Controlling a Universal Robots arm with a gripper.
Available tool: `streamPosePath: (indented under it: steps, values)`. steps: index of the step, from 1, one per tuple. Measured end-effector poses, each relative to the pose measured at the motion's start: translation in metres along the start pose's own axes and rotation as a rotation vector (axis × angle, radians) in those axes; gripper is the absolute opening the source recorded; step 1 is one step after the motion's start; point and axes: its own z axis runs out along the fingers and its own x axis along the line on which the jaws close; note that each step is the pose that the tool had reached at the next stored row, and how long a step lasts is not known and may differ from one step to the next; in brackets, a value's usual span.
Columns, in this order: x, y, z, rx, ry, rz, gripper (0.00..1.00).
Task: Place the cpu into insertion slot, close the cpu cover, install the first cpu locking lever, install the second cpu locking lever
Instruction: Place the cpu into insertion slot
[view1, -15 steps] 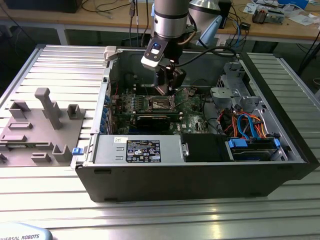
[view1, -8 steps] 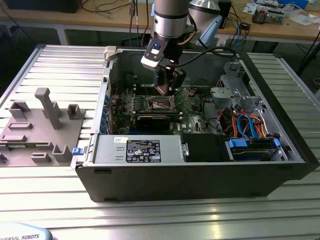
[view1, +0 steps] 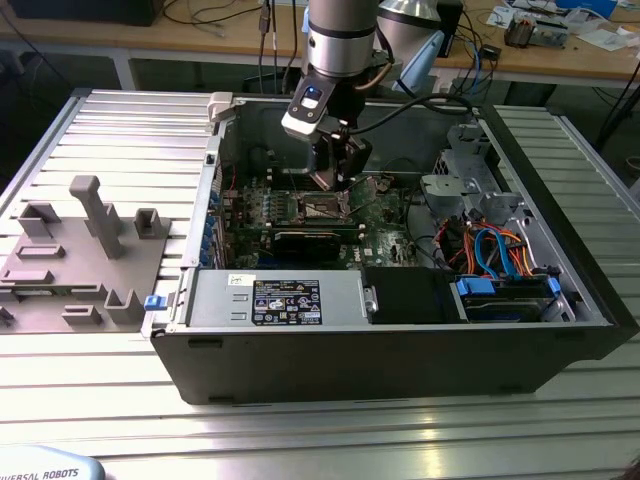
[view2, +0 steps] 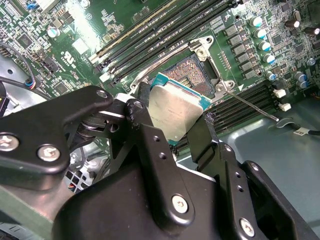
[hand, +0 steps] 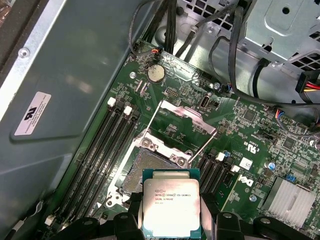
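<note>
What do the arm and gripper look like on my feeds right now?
The arm is a silver-grey cylinder with a dark band; a small pale box with a blue light sits at its wrist, and black cable loops beside it. The gripper is matte black, built of bolted links with silver screw heads, ending in flat black jaws.

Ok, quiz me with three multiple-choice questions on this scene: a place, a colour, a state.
1. Where is the flat square silver-topped cpu? A on the grey tray; B in the black hand above the dark square insertion slot; C on the case floor.
2. The motherboard's colour? A green; B red; C white.
3. The silvery metal cpu cover frame is: A shut; B swung open; C removed.
B: the hand clamps it over the bare slot. A: the board is green. B: the frame stands tilted up.
</note>
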Motion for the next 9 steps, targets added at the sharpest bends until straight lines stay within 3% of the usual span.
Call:
streamPosePath:
  steps: [9]
  values:
    - [0.0000,0.0000,0.0003,0.0001,-0.0001,0.004,0.54]
